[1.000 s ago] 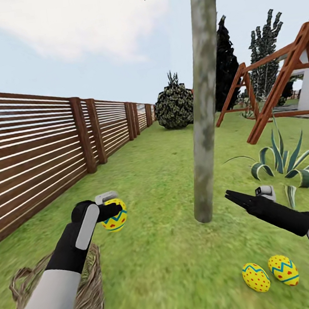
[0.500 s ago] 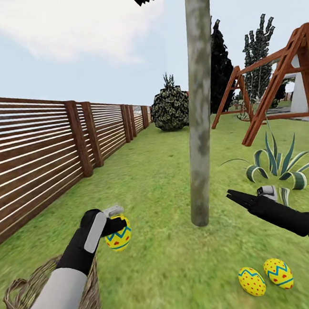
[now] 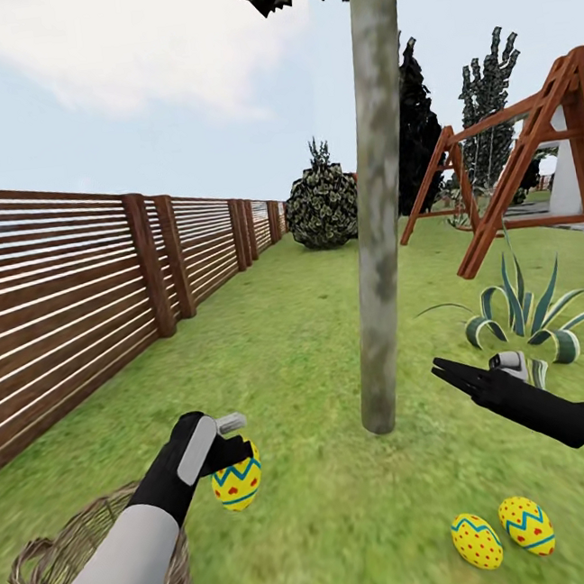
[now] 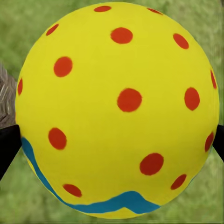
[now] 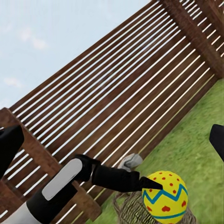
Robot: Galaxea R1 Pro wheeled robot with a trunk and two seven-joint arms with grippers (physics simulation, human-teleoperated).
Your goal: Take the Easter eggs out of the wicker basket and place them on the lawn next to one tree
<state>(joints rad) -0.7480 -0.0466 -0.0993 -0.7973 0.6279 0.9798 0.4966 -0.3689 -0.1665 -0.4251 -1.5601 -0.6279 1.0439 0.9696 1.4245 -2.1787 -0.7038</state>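
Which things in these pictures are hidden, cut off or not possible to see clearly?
- Wicker basket, head view: the left arm covers much of its inside, so whether it is empty is unclear.
- Held Easter egg, left wrist view: its far side is hidden.
- Right gripper, head view: seen from behind; jaw gap unclear.
- Tree: its crown is cut by the top edge.

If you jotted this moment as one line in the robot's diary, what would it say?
left claw: shut on egg, above lawn | right claw: open | two eggs on lawn near tree | basket: contents hidden
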